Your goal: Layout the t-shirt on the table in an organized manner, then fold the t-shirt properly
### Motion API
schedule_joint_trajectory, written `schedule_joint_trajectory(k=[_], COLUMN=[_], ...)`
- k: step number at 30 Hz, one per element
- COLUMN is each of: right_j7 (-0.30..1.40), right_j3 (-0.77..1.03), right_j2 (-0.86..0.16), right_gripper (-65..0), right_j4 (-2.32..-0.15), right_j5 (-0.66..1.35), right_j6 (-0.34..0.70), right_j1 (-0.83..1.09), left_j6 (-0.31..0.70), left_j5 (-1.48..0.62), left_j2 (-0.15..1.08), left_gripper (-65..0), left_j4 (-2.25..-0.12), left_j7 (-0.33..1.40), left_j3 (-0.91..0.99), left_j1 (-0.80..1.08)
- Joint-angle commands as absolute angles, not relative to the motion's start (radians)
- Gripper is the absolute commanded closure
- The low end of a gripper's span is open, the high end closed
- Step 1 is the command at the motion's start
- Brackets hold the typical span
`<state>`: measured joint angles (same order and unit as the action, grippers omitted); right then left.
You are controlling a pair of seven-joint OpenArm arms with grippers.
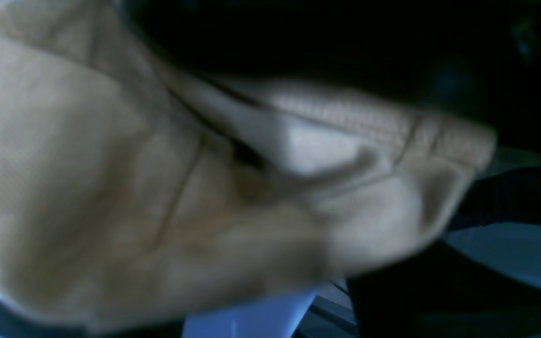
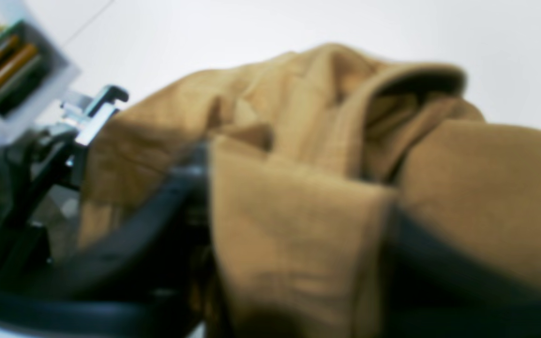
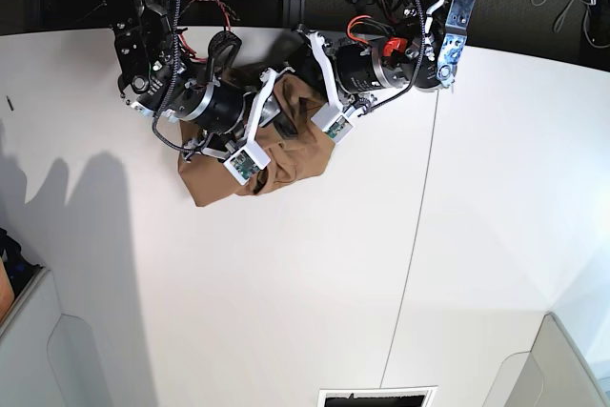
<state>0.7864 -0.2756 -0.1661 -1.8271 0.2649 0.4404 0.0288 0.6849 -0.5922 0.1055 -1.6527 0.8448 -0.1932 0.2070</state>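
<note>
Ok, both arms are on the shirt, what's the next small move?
Probably draw the two arms apart, lifting slightly. The shirt hangs bunched up above the table, with the right gripper and left gripper close together at its middle.

Both arms reach in from top of base view, wrists bent toward each other. Left hand [image 3: 303, 113] & right hand [image 3: 274, 121] sit near together, fingers hidden.

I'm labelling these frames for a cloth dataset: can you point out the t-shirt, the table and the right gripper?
t-shirt [image 3: 205, 188]: base view, on the bunched cloth's lower left corner.
table [image 3: 315, 283]: base view, on bare white top beside the dark seam.
right gripper [image 2: 298, 263]: right wrist view, on cloth between its two dark fingers.
</note>
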Motion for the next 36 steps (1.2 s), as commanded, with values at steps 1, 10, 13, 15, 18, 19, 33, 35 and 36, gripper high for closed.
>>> schedule_joint_trajectory(k=[1, 10, 13, 15, 18, 19, 33, 35, 36], right_j7=[0.762, 0.762, 0.762, 0.763, 0.791, 0.805, 0.84, 0.85, 0.855], right_j3=[-0.275, -0.146, -0.015, 0.081, 0.223, 0.267, 0.667, 0.714, 0.738], right_j2=[-0.165, -0.166, -0.166, -0.166, -0.167, -0.167, -0.167, -0.167, -0.167], right_gripper=[0.0, 0.0, 0.0, 0.0, 0.0, 0.0, -42.0, -42.0, -42.0], right_j4=[-1.848, -2.003, -2.028, -2.029, -2.029, -2.029, -2.028, -2.028, -2.028], right_j5=[0.276, 0.26, 0.258, 0.259, 0.271, 0.28, 0.4, 0.439, 0.459], right_j6=[0.444, 0.413, 0.395, 0.395, 0.395, 0.395, 0.361, 0.361, 0.361], right_j1=[0.011, 0.006, 0.006, 0.007, 0.02, 0.029, 0.167, 0.167, 0.167], left_j6=[0.698, 0.698, 0.698, 0.698, 0.698, 0.698, 0.698, 0.698, 0.698], left_j5=[-0.614, -0.61, -0.611, -0.618, -0.629, -0.629, -0.636, -0.641, -0.648], left_j2=[0.103, 0.113, 0.148, 0.177, 0.212, 0.222, 0.269, 0.27, 0.27], left_gripper=[-24.1, -24.1, -24.1, -24.1, -24.1, -24.1, -24.1, -24.1, -24.1], left_j4=[-1.668, -1.668, -1.668, -1.668, -1.668, -1.668, -1.668, -1.668, -1.668], left_j7=[0.823, 0.823, 0.823, 0.823, 0.823, 0.823, 0.818, 0.818, 0.819], left_j3=[-0.193, -0.133, -0.108, -0.104, -0.104, -0.104, -0.088, -0.082, -0.077], left_j1=[0.199, 0.199, 0.199, 0.199, 0.199, 0.199, 0.194, 0.194, 0.194])
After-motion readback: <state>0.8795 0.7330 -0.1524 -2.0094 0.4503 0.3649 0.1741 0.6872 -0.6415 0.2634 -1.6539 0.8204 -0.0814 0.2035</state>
